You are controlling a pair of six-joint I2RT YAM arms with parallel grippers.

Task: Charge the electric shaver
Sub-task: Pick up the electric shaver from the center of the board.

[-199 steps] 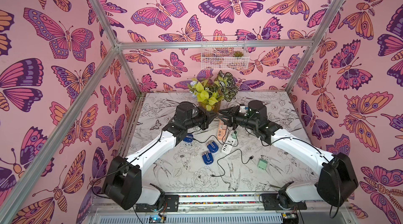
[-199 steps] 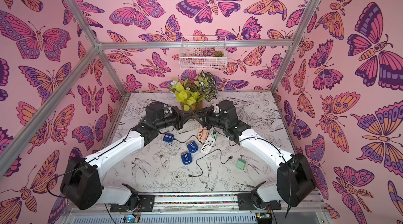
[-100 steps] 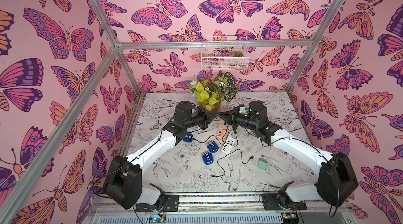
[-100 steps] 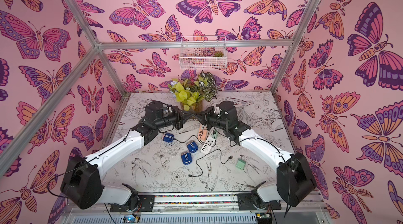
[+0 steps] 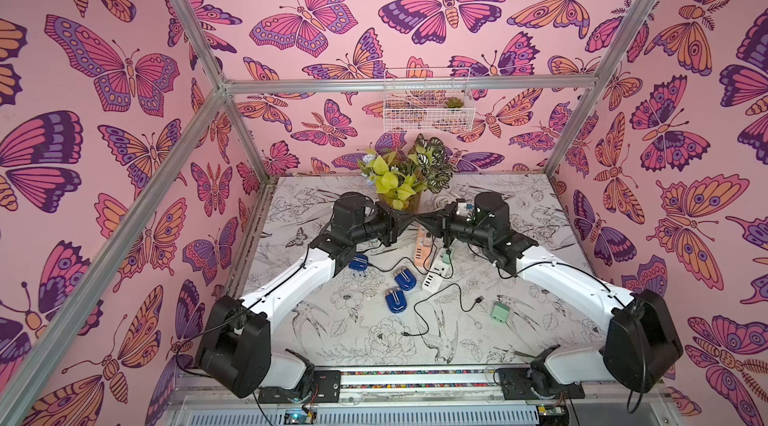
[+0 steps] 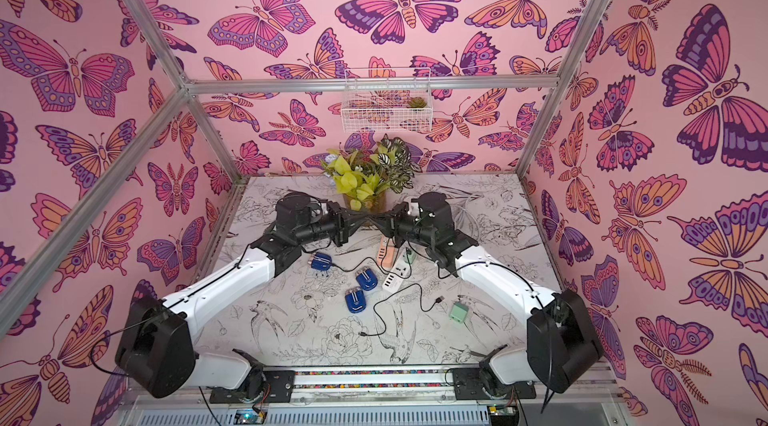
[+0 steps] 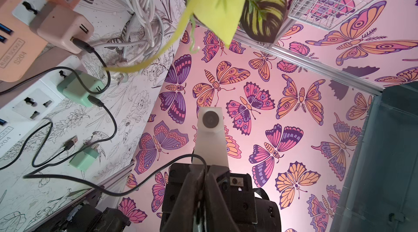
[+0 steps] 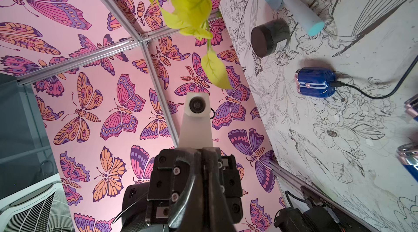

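Black cable [image 5: 478, 299], loose, and a green adapter [image 5: 500, 312] lie nearest on the table [image 5: 353, 341]; just beyond, the near shaver [image 5: 395, 300] and mid shaver [image 5: 405, 279], both blue, rest side by side; the far shaver [image 5: 358, 263], a cord [image 8: 373, 96] plugged into it, sits by the left arm [image 5: 291, 282]; farther back, raised near the orange strip [image 5: 422, 239], left gripper [image 5: 411, 218] and right gripper [image 5: 426, 219] meet tip to tip; right fingers [image 8: 210, 185] press together; whether the left ones are parted I cannot tell; plant [image 5: 405, 179] behind.

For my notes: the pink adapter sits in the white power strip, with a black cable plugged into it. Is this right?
No: the pink adapter sits in the orange power strip, with a black cable plugged into it. The left wrist view shows this.
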